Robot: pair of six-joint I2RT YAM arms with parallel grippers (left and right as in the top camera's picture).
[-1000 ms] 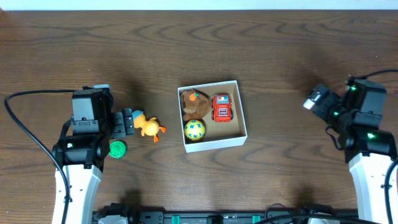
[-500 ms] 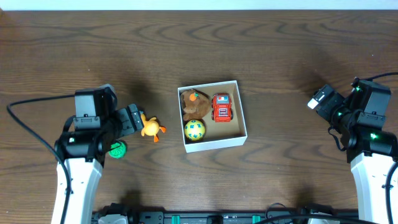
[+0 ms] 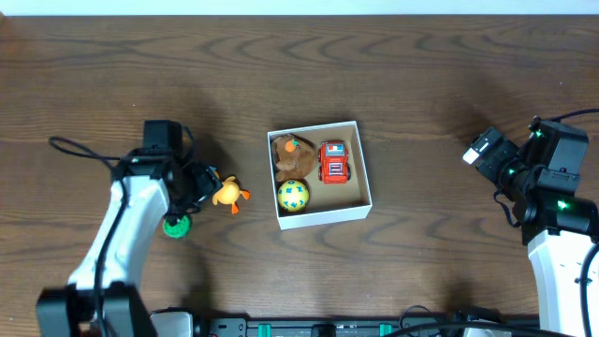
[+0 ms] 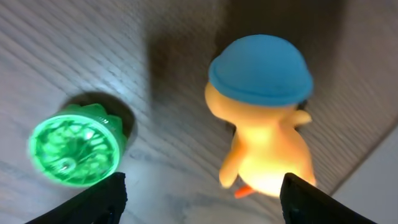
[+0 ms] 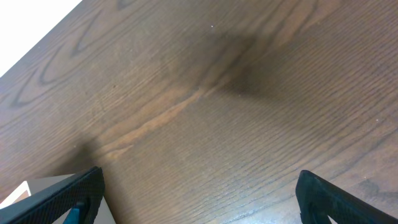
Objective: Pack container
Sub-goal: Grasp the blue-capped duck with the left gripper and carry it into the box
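The container (image 3: 366, 192), a small white box with a tan inside, sits mid-table and holds a brown plush toy (image 3: 289, 156), a red toy truck (image 3: 334, 163) and a yellow dotted ball (image 3: 293, 195). An orange duck with a blue cap (image 3: 226, 193) lies left of the box; it also shows in the left wrist view (image 4: 264, 118). A green ridged disc (image 3: 176, 225) lies further left, also in the left wrist view (image 4: 76, 147). My left gripper (image 3: 199, 187) is open, just left of the duck, above the table. My right gripper (image 3: 485, 150) is open and empty at the far right.
The dark wooden table (image 3: 421, 75) spreads all round the box. The right wrist view shows bare wood (image 5: 217, 124) and a corner of the white box (image 5: 18, 190) at the lower left. Cables run along the near edge.
My left arm has swung right and turned, bringing the open gripper down close over the duck and green disc. The right arm has hardly moved.
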